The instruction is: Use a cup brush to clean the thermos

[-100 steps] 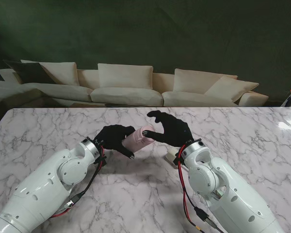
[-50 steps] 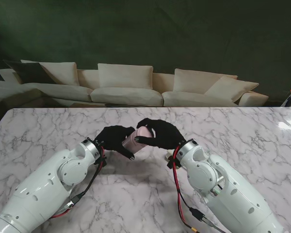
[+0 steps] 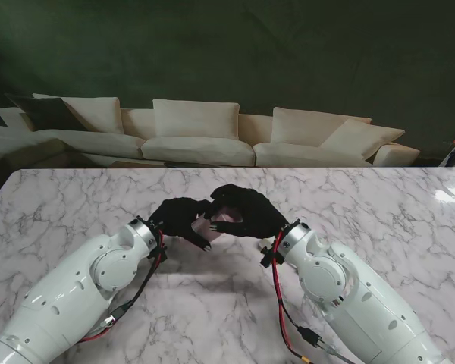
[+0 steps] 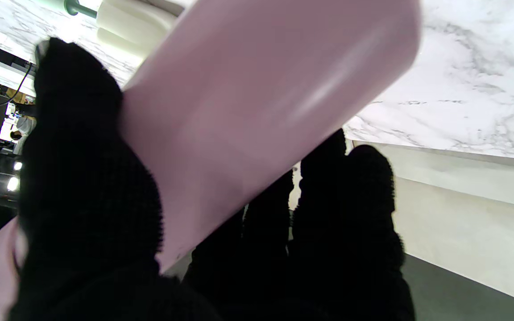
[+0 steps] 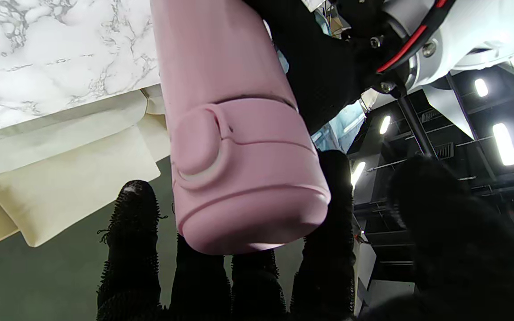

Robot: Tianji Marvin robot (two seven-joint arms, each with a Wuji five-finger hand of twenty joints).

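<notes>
My left hand (image 3: 180, 218) is shut around the body of the pink thermos (image 3: 224, 218) and holds it tilted above the marble table (image 3: 379, 205), lid end toward the right. In the left wrist view the thumb and fingers (image 4: 341, 214) clamp the pink thermos body (image 4: 261, 111). My right hand (image 3: 244, 212) is curled over the lid end and covers most of it. Its wrist view shows the flip lid (image 5: 248, 196) with the right hand (image 5: 328, 267) behind it, fingers (image 5: 136, 249) on one side and thumb on the other. The cup brush (image 4: 123, 20), white head on a green handle, lies on the table; the stand view shows part of it beside the right wrist.
A cream sofa (image 3: 197, 136) runs along the table's far edge, under a dark green backdrop. Both white forearms reach in from the near corners and meet near the table's middle. A red cable (image 3: 277, 280) hangs along the right forearm.
My right hand has moved sideways to the thermos and opened its fingers wider around the lid end. The left hand still holds the thermos, at about the same tilt.
</notes>
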